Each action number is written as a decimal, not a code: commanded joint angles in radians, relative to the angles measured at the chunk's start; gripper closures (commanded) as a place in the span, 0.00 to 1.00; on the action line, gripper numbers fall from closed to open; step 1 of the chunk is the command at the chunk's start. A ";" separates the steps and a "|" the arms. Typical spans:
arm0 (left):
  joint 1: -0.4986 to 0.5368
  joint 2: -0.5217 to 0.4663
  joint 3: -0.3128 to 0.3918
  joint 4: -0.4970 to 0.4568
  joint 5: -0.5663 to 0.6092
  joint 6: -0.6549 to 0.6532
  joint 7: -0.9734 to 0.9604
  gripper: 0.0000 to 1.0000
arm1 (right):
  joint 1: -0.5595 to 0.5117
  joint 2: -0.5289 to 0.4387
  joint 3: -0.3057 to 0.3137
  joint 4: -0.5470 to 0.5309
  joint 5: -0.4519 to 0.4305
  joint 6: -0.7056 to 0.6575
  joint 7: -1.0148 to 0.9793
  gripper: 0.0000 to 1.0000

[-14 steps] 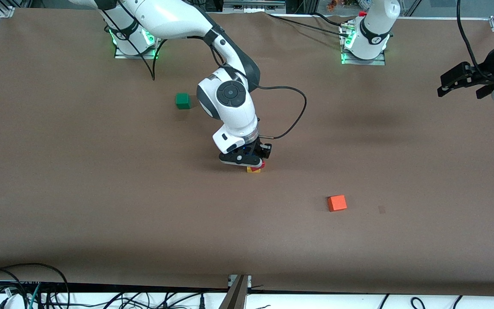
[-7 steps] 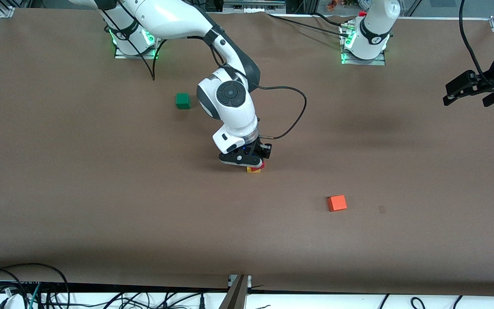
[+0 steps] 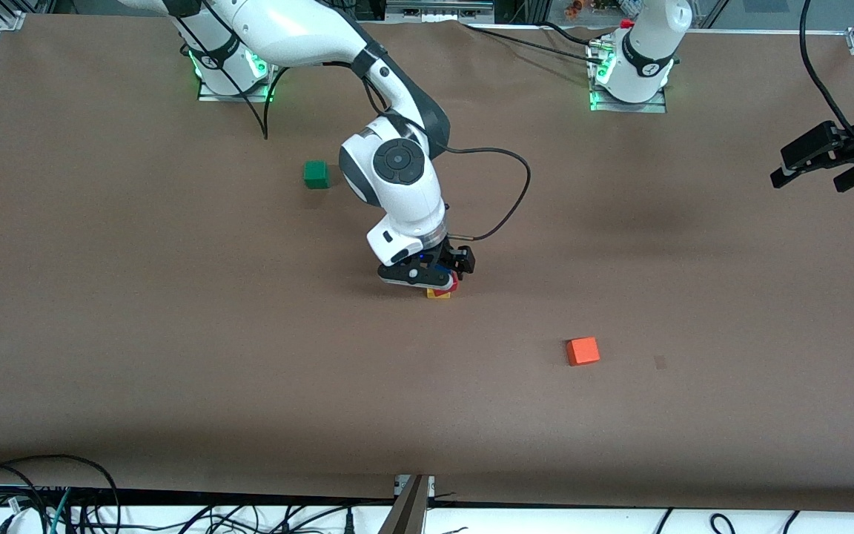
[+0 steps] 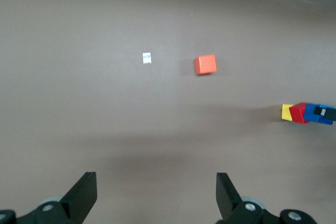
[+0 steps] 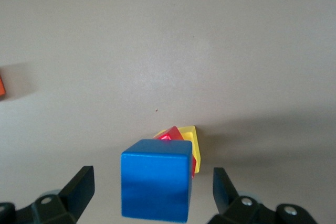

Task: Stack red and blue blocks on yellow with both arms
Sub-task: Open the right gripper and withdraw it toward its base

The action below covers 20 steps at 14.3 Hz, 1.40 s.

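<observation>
Front view: right gripper (image 3: 448, 276) low over the stack at mid-tabletop (image 3: 175, 334), fingers spread, gripping nothing. Yellow cube (image 3: 438, 294) at the base, red cube (image 3: 454, 284) on it, mostly hidden by the gripper. Left gripper (image 3: 816, 167) waiting above the left arm's end of the tabletop, fingers open and empty. One green cube (image 3: 315, 174) near the right arm's base, one orange-red cube (image 3: 583, 351) nearer the camera than the stack.

Left wrist view: open fingers (image 4: 84, 195) in frame; three stacked cubes well apart from them, blue cube (image 4: 315, 113) uppermost.

Right wrist view: blue cube resting between parted fingers (image 5: 79, 187), skewed against the red one beneath.

Risk: likely topple if a finger brushes the misaligned blue cube on retreat.

Count: five cubes, one per colour; two grippers.
</observation>
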<state>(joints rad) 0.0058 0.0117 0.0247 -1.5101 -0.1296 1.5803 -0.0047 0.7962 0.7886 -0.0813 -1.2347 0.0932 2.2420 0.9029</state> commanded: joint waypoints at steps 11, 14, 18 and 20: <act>-0.007 0.013 -0.008 0.002 0.018 0.027 0.022 0.00 | -0.347 -0.388 -0.034 -0.037 0.111 -0.493 -0.265 0.00; -0.053 0.013 0.003 0.002 0.018 0.026 0.009 0.00 | -0.347 -0.546 -0.121 -0.171 0.108 -0.579 -0.370 0.00; -0.055 0.013 -0.002 0.002 0.019 0.023 0.006 0.00 | -0.345 -0.736 -0.207 -0.365 0.097 -0.588 -0.531 0.00; -0.055 0.013 -0.003 0.004 0.019 0.024 0.005 0.00 | -0.359 -0.776 -0.200 -0.413 0.056 -0.588 -0.588 0.00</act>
<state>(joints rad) -0.0431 0.0242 0.0202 -1.5125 -0.1294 1.5995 -0.0013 0.4413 0.0862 -0.2948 -1.5459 0.1777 1.6352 0.3624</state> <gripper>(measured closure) 0.000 0.000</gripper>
